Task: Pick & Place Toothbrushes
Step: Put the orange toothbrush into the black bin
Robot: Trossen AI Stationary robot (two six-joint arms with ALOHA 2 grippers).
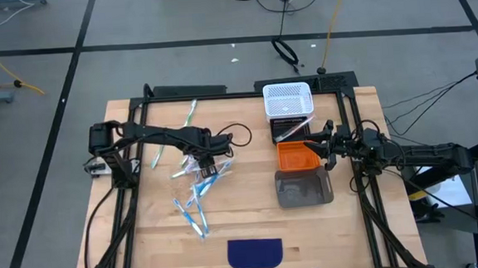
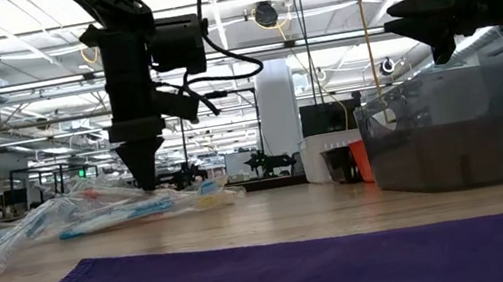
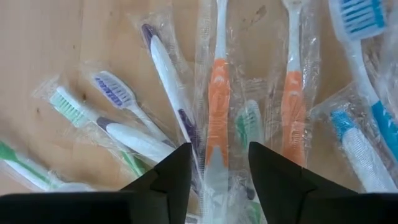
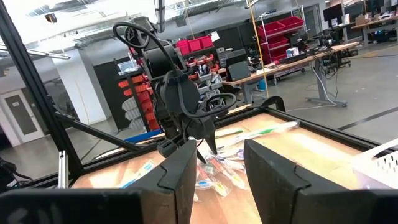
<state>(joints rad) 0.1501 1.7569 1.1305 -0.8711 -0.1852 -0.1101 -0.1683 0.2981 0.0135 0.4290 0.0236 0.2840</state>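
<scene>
Left gripper, jaws apart and holding nothing, points straight down into the pile of toothbrushes on the wooden table; in the left wrist view its two dark fingers straddle an orange-handled brush in clear wrap, with white, green and blue brushes lying beside it. One wrapped brush lies apart, nearer the table's far edge. Right gripper hovers over the orange bin, jaws partly apart and empty. Black bin and grey bin flank the orange bin. A dark blue cloth lies at the near edge.
</scene>
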